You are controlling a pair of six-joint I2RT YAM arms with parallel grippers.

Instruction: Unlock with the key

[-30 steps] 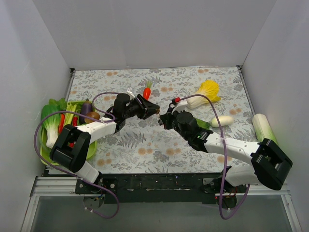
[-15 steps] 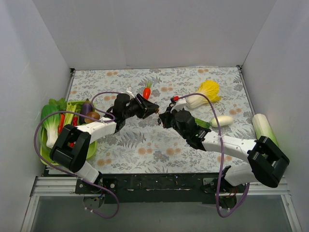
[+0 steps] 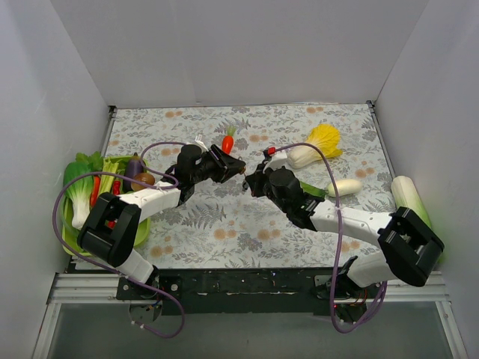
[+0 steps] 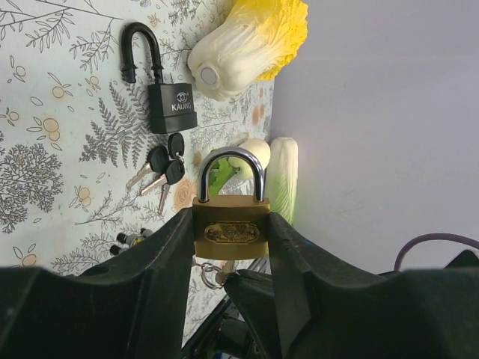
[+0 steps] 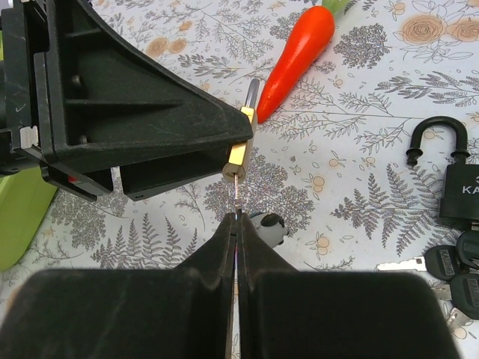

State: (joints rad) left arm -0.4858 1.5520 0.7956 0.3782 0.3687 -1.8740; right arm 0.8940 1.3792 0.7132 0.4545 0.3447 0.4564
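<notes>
My left gripper (image 3: 236, 167) is shut on a brass padlock (image 4: 230, 229) with a steel shackle and holds it above the mat, shackle closed. The padlock's edge also shows in the right wrist view (image 5: 241, 152). My right gripper (image 3: 251, 179) is shut on a thin key (image 5: 236, 196), whose blade meets the bottom of the brass padlock. In the left wrist view the key ring (image 4: 206, 273) hangs just under the lock. The two grippers meet tip to tip over the middle of the mat.
A black padlock (image 4: 171, 105) with a bunch of black-headed keys (image 4: 165, 161) lies on the mat, right of the grippers. A carrot (image 3: 227, 142), a cabbage (image 3: 318, 145), a white radish (image 3: 344, 187) and a green tray (image 3: 73, 228) of vegetables lie around.
My right arm has shifted slightly left and forward, bringing the key up against the brass padlock. The left gripper has held the padlock almost still.
</notes>
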